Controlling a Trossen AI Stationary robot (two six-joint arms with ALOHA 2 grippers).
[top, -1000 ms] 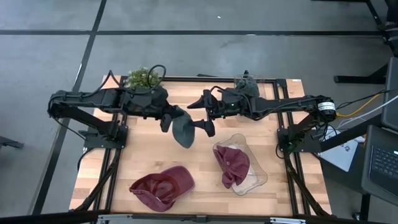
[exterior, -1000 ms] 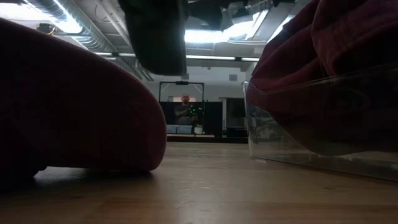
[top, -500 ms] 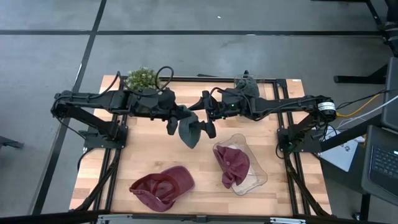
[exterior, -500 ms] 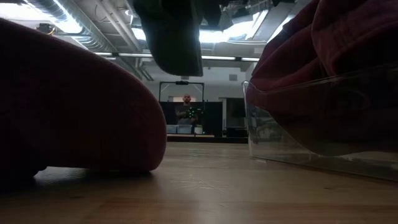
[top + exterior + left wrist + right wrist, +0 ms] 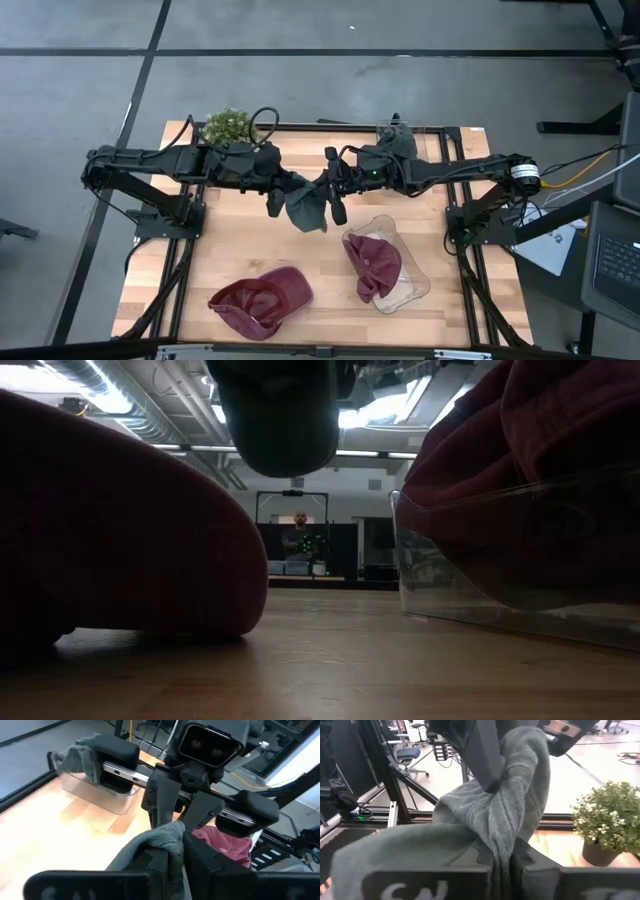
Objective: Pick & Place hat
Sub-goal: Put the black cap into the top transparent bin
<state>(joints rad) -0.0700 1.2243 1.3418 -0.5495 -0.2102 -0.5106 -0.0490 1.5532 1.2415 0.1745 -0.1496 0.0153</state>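
A grey knitted hat (image 5: 306, 210) hangs above the middle of the table between my two grippers; in the low view its rounded bottom (image 5: 280, 420) shows high above the boards. My left gripper (image 5: 292, 196) is shut on it from the table's left. My right gripper (image 5: 323, 192) is shut on it from the right. A maroon cap (image 5: 260, 298) lies on the table near the front edge. Another maroon hat (image 5: 373, 262) sits in a clear tray (image 5: 415, 285). My left gripper pinches a bunched fold of the hat's upper edge (image 5: 169, 836) between its two fingers, coming roughly level from the table's left and slanting a little down. The hat is clear of the table and hangs below the fingers. My right gripper pinches gathered cloth of the same upper part (image 5: 502, 827) between its two fingers, coming about level from the table's right, just opposite the left fingers (image 5: 485, 755). Several layers are bunched in the hold. The hat's body droops slack beneath.
A small potted plant (image 5: 230, 125) stands at the table's far left. A second clear tray (image 5: 398, 138) with grey cloth in it stands at the far right. Bare wood lies between the maroon cap and the arms.
My left gripper has carried the hanging grey hat a little toward the table's right, between the right gripper's open fingers. My right gripper has then shut on the hat. The hat, which hung long and flat, is now bunched up between both grippers.
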